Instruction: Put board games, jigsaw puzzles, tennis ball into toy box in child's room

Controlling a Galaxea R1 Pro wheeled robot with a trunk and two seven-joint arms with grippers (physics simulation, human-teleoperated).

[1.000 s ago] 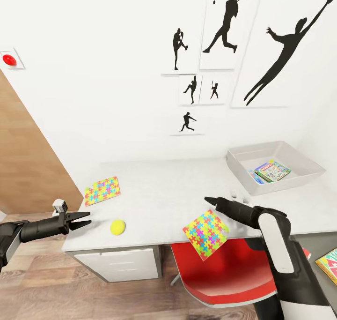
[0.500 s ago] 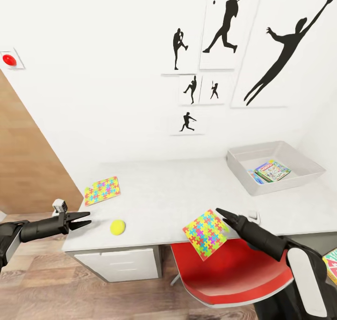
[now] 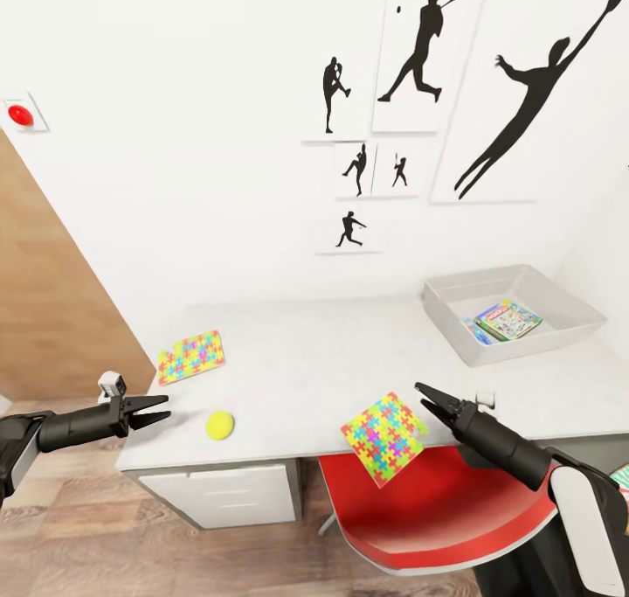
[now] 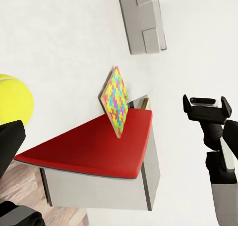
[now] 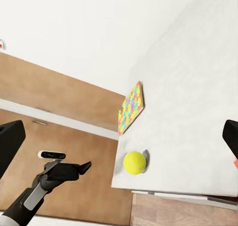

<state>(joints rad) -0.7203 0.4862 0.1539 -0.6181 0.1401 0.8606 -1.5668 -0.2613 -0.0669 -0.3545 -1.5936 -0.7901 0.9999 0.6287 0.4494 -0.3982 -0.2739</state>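
Observation:
One jigsaw puzzle [image 3: 190, 356] lies flat at the left of the table [image 3: 306, 352]. A second jigsaw puzzle [image 3: 384, 436] sits tilted at the table's front edge, overhanging the chair. The yellow tennis ball [image 3: 219, 424] rests near the front left edge. At the back right, the toy box [image 3: 524, 284] holds colourful board games [image 3: 509, 319]. My right gripper [image 3: 426, 398] is open just right of the overhanging puzzle, apart from it. Off the table's left end, my left gripper [image 3: 161, 410] is open and points at the ball. The left wrist view shows the ball [image 4: 12, 98] and the puzzle [image 4: 115, 101].
A red-and-white chair [image 3: 428, 510] is tucked under the table below the overhanging puzzle. White drawers [image 3: 223, 492] stand under the table's left end. A wooden panel [image 3: 52, 317] rises at the left, and baseball silhouette posters [image 3: 411, 46] hang on the wall.
My right arm has dropped and drawn back to the right, so its gripper now sits lower, beside the overhanging puzzle. The puzzles, ball and left gripper have stayed put.

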